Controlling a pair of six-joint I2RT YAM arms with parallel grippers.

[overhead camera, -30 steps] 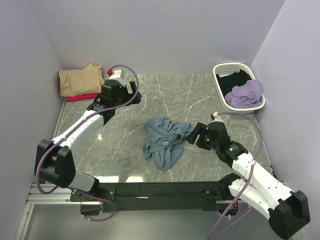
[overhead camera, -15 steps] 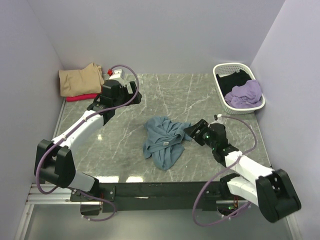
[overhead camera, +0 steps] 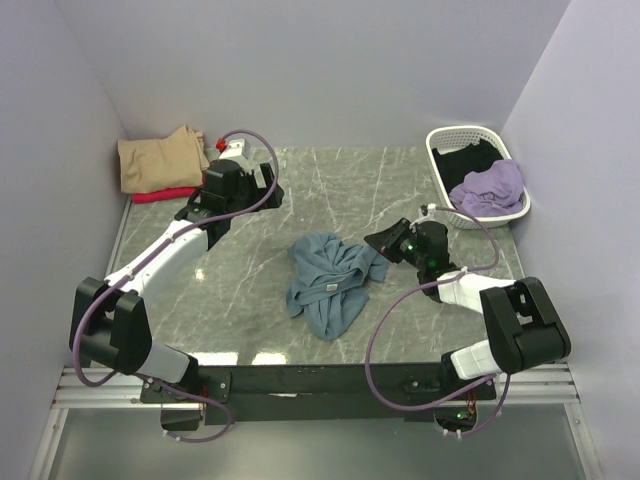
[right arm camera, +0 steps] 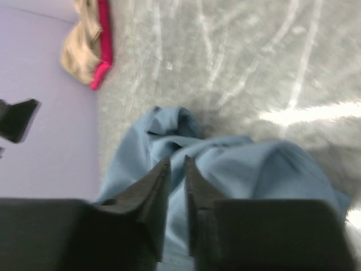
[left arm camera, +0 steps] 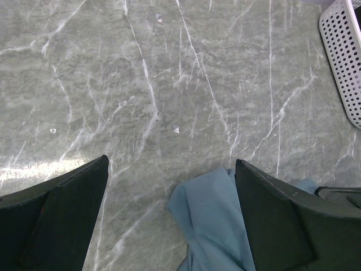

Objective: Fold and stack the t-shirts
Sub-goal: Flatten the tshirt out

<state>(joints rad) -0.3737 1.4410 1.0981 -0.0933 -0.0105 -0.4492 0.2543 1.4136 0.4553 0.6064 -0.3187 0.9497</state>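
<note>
Now we see the crumpled teal-blue t-shirt [overhead camera: 328, 282] lying central. Since a second ago the right gripper [right arm camera: 176, 169], at its 3 o'clock edge, has narrowed its jaws to a slit only its wrist view shows; grip unclear. The left gripper [left arm camera: 172, 169] hangs spread wide.

The crumpled teal t-shirt [overhead camera: 328, 285] covered the middle of the table [overhead camera: 350, 190]. Bare marble lay open beyond it from 11 to 1 o'clock. The white basket [overhead camera: 440, 165] blocked the 2 o'clock corner and the tan-and-red folded stack [overhead camera: 158, 165] blocked the 10 o'clock corner. The left arm [overhead camera: 165, 250] slanted across the 9 o'clock side. The right gripper [overhead camera: 378, 242] stood at the shirt's 3 o'clock edge. Walls [overhead camera: 300, 70] closed off 9, 12 and 3.
</note>
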